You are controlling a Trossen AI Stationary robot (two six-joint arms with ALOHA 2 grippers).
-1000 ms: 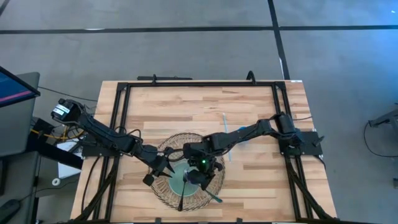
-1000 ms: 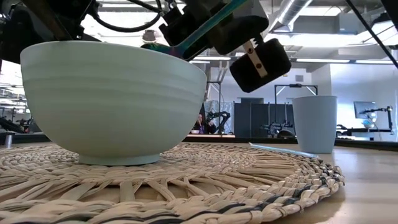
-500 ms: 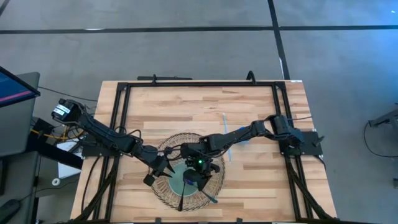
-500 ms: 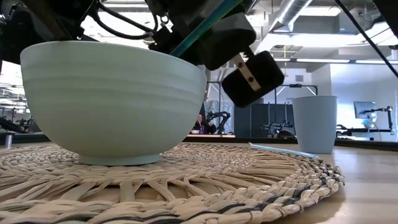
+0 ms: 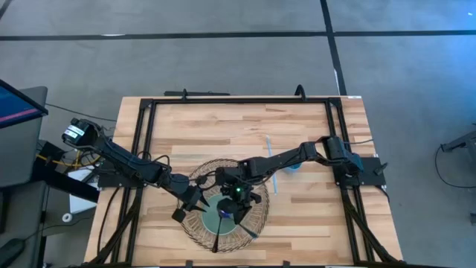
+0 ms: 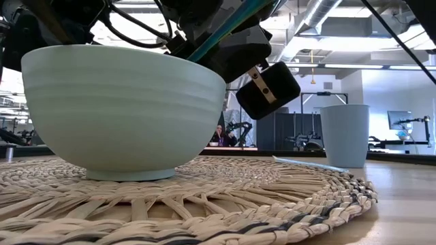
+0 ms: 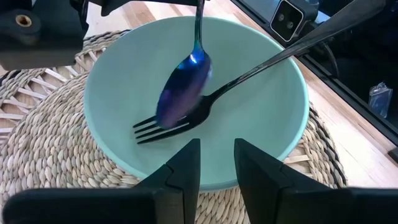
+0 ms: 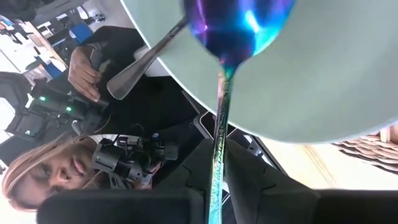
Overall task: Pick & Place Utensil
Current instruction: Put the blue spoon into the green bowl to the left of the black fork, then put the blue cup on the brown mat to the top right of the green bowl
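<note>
A mint bowl (image 5: 223, 214) stands on a round woven mat (image 5: 201, 175) near the table's front edge. A dark fork (image 7: 205, 111) lies in the bowl, its handle (image 7: 323, 31) leaning over the rim. My right gripper (image 5: 235, 201) hangs over the bowl, shut on an iridescent blue spoon (image 7: 183, 93). The spoon's scoop end is down inside the bowl. My left gripper (image 7: 217, 168) stands open just over the bowl's left rim, with nothing between its fingers. My right gripper pinches the spoon's thin handle (image 8: 216, 180) between its two fingers, and the handle runs along them. The fingers slant down toward the bowl from the table's right. The spoon points steeply down, its scoop (image 7: 180, 102) over the fork's tines in the bowl.
A pale blue cup (image 6: 345, 135) stands right of the mat, with a light blue straw (image 6: 306, 163) lying on the wood beside it. A black frame (image 5: 238, 100) runs round the table's edges. A person (image 8: 62, 162) shows beyond the table in the right wrist view.
My right gripper has sunk a little and shifted toward the table's left, over the bowl, tipping further down. The spoon has gone with it, its scoop end now lower inside the bowl.
</note>
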